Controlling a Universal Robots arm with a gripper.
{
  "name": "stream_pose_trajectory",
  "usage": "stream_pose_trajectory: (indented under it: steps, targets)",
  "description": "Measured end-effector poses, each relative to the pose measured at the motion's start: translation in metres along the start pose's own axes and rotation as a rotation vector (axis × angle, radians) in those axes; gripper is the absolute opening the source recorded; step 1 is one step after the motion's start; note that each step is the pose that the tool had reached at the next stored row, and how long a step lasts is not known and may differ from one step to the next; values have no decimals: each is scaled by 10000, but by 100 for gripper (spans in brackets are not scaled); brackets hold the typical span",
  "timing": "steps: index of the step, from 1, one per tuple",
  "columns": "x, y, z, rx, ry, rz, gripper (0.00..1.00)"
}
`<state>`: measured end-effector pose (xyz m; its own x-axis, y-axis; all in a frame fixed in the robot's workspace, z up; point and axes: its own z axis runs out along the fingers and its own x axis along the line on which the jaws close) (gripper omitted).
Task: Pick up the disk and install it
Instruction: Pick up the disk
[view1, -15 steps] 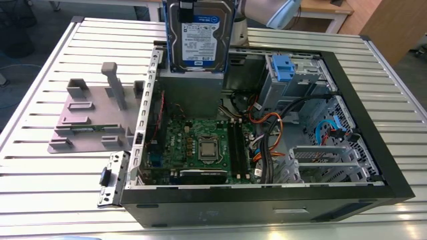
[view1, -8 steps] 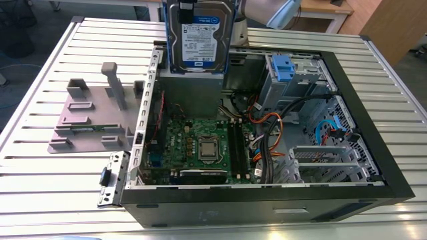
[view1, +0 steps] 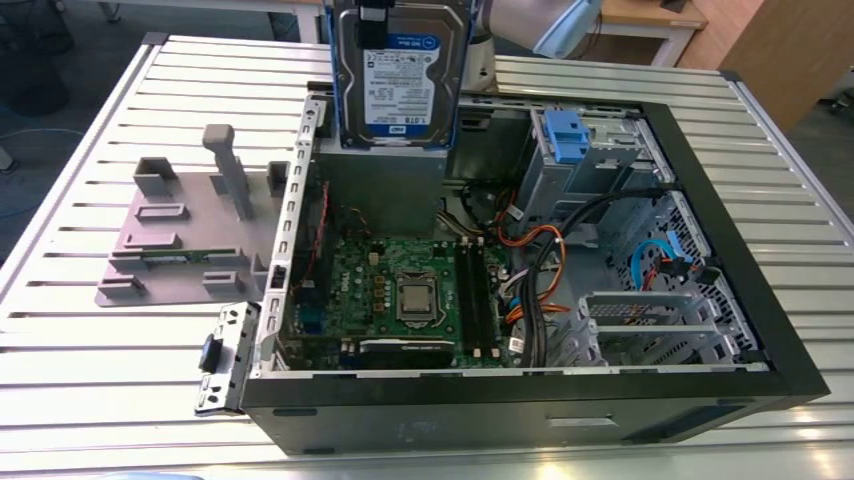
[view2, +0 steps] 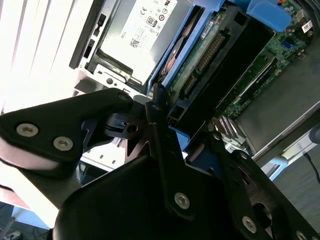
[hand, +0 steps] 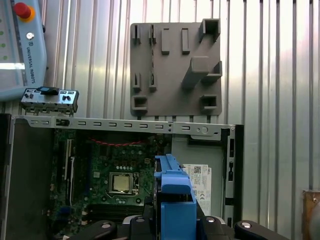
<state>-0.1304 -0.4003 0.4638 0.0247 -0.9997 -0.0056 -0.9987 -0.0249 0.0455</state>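
The black gripper (hand: 175, 226) is clamping the disk (view1: 398, 70), its fingers closed against the blue plastic frame. The flat silver drive is hanging upright above the open computer case (view1: 467, 415), which is sitting on the ribbed metal table (view1: 80, 400).

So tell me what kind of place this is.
Likely a robotics lab bench: an open computer case on a slatted metal table, a grey fixture plate beside it, the disk held above.
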Motion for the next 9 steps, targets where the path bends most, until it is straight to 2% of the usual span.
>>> stream_pose_trajectory:
  steps: [9]
  targets:
    - [27, -1, 1, 0, 0, 0, 37]
